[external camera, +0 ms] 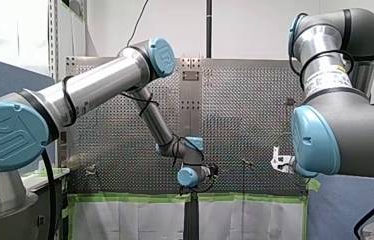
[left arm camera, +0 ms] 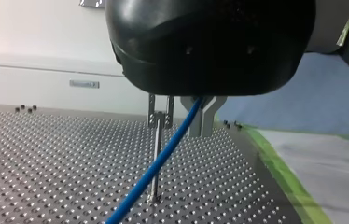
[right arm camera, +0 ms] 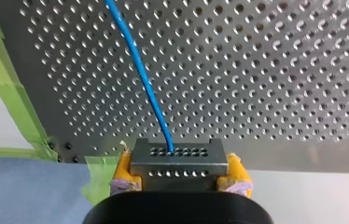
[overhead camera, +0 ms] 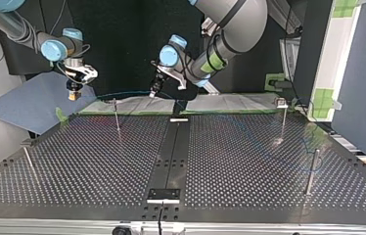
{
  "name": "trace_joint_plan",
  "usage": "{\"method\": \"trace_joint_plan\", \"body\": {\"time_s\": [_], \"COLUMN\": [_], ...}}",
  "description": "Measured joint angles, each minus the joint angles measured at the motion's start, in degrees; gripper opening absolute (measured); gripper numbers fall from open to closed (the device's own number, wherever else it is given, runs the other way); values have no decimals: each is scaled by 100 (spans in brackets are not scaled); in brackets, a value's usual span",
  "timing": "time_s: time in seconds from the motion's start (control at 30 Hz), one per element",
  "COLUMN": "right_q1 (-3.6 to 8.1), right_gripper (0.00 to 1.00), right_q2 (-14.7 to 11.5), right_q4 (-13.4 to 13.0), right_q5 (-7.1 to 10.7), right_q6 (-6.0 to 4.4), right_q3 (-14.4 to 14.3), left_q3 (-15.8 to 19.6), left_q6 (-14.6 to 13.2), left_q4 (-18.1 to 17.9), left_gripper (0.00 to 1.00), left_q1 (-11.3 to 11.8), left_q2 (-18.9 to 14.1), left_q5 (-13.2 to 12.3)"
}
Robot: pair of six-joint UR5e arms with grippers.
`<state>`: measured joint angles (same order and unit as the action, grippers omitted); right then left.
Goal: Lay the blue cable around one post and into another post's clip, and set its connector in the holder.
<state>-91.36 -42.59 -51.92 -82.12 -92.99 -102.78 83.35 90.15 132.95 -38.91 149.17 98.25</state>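
Since the connector (right arm camera: 178, 156) must be seated last, the right gripper (right arm camera: 178, 173) pinches it between yellow pads (right arm camera: 125, 169), just off the corner of the perforated table (right arm camera: 280, 70). From there the blue cable (right arm camera: 140, 74) runs out to the left gripper (left arm camera: 201, 116), which looks closed on it near a clip-topped post (left arm camera: 156, 158), presumably to steer it in.

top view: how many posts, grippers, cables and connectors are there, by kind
posts: 4
grippers: 2, my left gripper and my right gripper
blue cable: 1
connector: 1
total: 8
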Motion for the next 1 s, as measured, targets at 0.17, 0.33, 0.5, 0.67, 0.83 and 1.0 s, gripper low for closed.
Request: {"method": "trace_joint_plan", "body": {"time_s": [0.17,0.33,0.5,0.67,0.83,1.0], "right_q1": [54,108,147,173,187,198], "right_gripper": [0,0,0,0,0,0], "right_q2": [1,5,5,5,7,7], "right_q4": [6,8,54,89,100,90], "right_q5": [-43,-49,-43,-37,-34,-22], "right_q6": [2,7,0,-10,-17,-22], "right_q3": [55,68,121,157,182,227], "left_q3": [-27,-29,-31,-41,-65,-209], "left_q6": [94,305,559,812,932,982], "left_q4": [3,-19,-101,-145,-158,-59], "left_gripper": [1,1,1,4,4,4], "left_q1": [-12,-3,22,63,88,111], "left_q2": [2,6,7,27,54,229], "left_q5": [102,117,107,63,-10,-69]}}
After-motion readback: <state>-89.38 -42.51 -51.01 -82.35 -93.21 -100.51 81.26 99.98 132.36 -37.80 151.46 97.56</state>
